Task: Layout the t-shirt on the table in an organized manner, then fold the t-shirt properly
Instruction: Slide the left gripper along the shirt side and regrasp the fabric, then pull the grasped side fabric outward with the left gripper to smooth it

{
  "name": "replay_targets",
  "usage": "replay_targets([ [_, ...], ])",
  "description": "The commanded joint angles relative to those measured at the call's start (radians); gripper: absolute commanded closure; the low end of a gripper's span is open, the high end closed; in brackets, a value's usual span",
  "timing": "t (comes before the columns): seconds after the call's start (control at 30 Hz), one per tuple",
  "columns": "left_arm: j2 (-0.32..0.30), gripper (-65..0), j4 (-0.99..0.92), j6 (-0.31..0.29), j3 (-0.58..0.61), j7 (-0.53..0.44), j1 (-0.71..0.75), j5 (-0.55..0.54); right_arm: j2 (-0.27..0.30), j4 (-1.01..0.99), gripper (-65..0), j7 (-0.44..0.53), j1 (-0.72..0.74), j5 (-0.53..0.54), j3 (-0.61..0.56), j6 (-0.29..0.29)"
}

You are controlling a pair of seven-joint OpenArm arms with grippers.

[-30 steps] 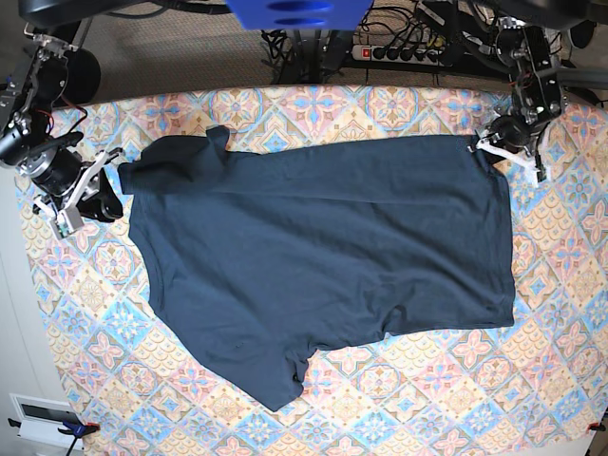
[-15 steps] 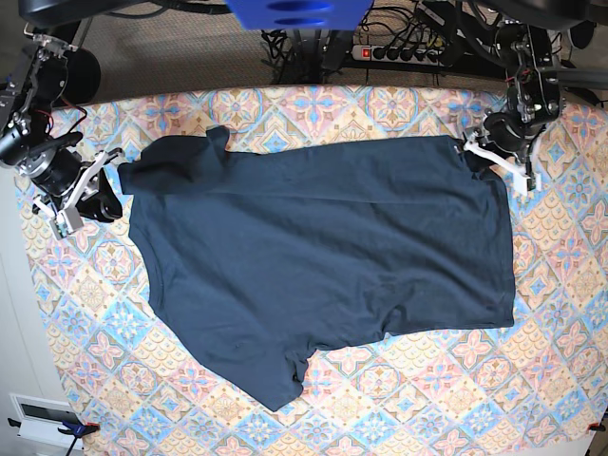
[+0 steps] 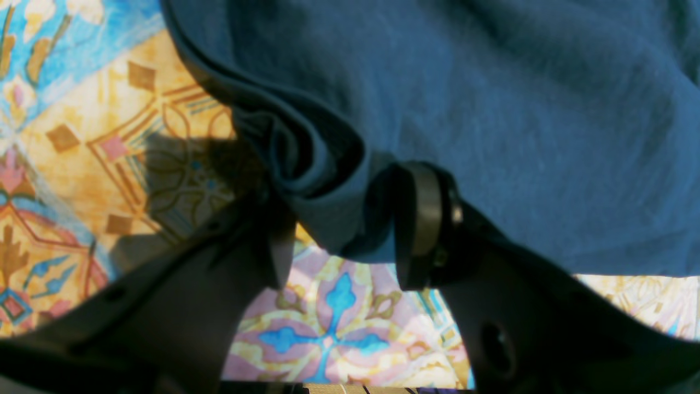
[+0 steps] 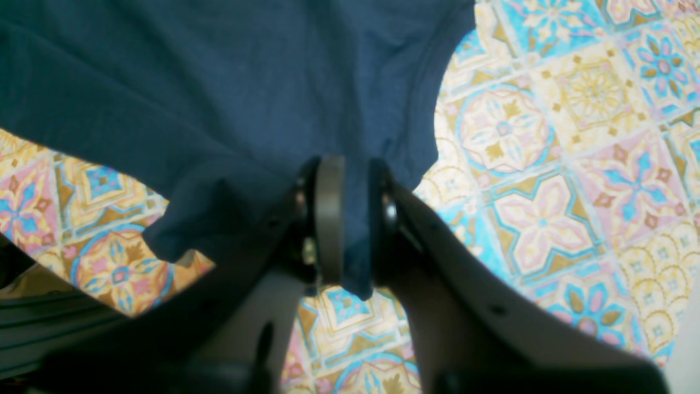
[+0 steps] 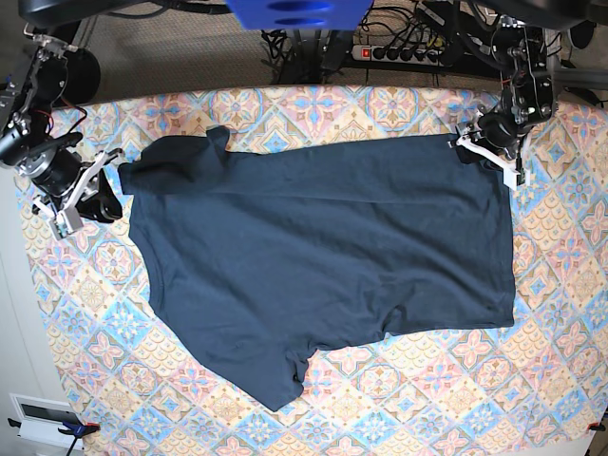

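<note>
Only the left gripper is at the t-shirt (image 5: 318, 261), at one end of its far edge, and the dark garment lies spread across the middle of the table (image 5: 560, 313), sleeve pointing toward the near side. At the scene's left, the right gripper (image 4: 350, 219) hovers above the table by the shirt's corner, its fingers (image 4: 328, 219) nearly shut with nothing between them. At the scene's right, the left gripper (image 3: 339, 230) has a rolled, bunched hem lying between its jaws, which stand apart; one finger touches the cloth, but whether they actually pinch it I cannot tell. In the base view the left gripper (image 5: 489, 147) sits at the shirt's far right corner, the right gripper (image 5: 90, 190) just beside the far left sleeve. Patterned tile cloth shows all around the shirt.
</note>
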Motion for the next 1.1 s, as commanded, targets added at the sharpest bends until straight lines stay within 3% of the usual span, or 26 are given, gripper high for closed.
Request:
replay_targets([
  [0.0, -0.011, -27.6, 0.002, 0.006, -0.005, 0.0, -0.006, 0.007, 0.02, 0.013, -8.3, 0.023, 0.011, 0.019, 0.011, 0.003],
  [0.1, -0.011, -25.2, 0.005, 0.003, -0.005, 0.0, -0.026, -0.004, 0.02, 0.013, -8.3, 0.023, 0.014, 0.019, 0.01, 0.003],
  [0.17, -0.012, -15.5, 0.064, -0.066, -0.01, 0.001, -0.026, -0.027, 0.02, 0.013, -8.3, 0.023, 0.014, 0.019, 0.01, 0.003],
  [0.23, -0.012, 0.0, 0.145, -0.147, -0.021, 0.008, -0.009, -0.058, 0.02, 0.013, -8.3, 0.023, 0.014, 0.019, 0.011, 0.003],
  [0.4, -0.008, 0.0, 0.11, -0.155, -0.128, 0.011, -0.103, -0.122, 0.024, 0.012, -8.3, 0.025, 0.008, 0.019, 0.011, 0.003],
  [0.63, -0.006, 0.0, -0.432, -0.155, -0.152, 0.043, -0.408, -0.148, 0.02, 0.012, -8.3, 0.025, 0.006, 0.019, 0.011, 0.003],
  [0.8, 0.005, 0.0, -0.556, -0.155, -0.148, 0.043, -0.503, -0.148, 0.02, 0.012, -8.3, 0.023, 0.006, 0.019, 0.011, 0.003],
  [0.93, 0.017, -16.6, -0.539, -0.153, -0.148, 0.043, -0.511, -0.148, 0.019, 0.013, -8.3, 0.023, 0.005, 0.019, 0.006, 0.003],
  [1.07, 0.02, -47.7, -0.493, -0.153, -0.148, 0.041, -0.509, -0.153, 0.019, 0.013, -8.3, 0.023, 0.005, 0.019, 0.005, 0.003],
])
